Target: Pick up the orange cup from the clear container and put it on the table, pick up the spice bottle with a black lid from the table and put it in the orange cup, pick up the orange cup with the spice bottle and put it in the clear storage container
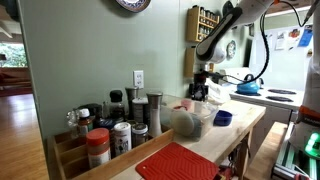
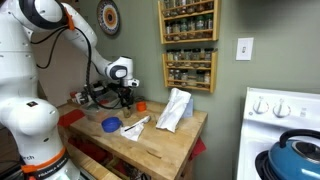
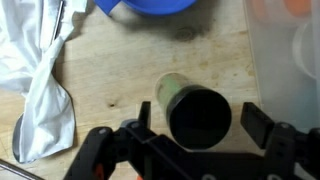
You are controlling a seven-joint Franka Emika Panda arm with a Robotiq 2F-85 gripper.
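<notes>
In the wrist view a spice bottle with a black lid (image 3: pixel 198 115) stands upright on the wooden table, seen from above. My gripper (image 3: pixel 200 125) is open, with one finger on each side of the lid and a gap on both sides. The clear container (image 3: pixel 285 70) fills the right edge of that view, and a blurred patch of something orange inside it shows at the top right corner. In both exterior views the gripper (image 1: pixel 203 88) (image 2: pixel 125 96) hangs low over the table, close to the small orange cup (image 1: pixel 185 103) (image 2: pixel 141 105). The rounded clear container (image 1: pixel 188 122) stands nearby.
A small blue cup (image 3: pixel 150 5) (image 1: pixel 222 118) (image 2: pixel 112 125) sits just beyond the bottle. A crumpled white cloth (image 3: pixel 40 80) (image 2: pixel 175 108) lies beside it. Several spice jars (image 1: pixel 115 125) and a red mat (image 1: pixel 178 162) occupy one end of the table. A stove with a blue kettle (image 2: pixel 295 160) stands beside it.
</notes>
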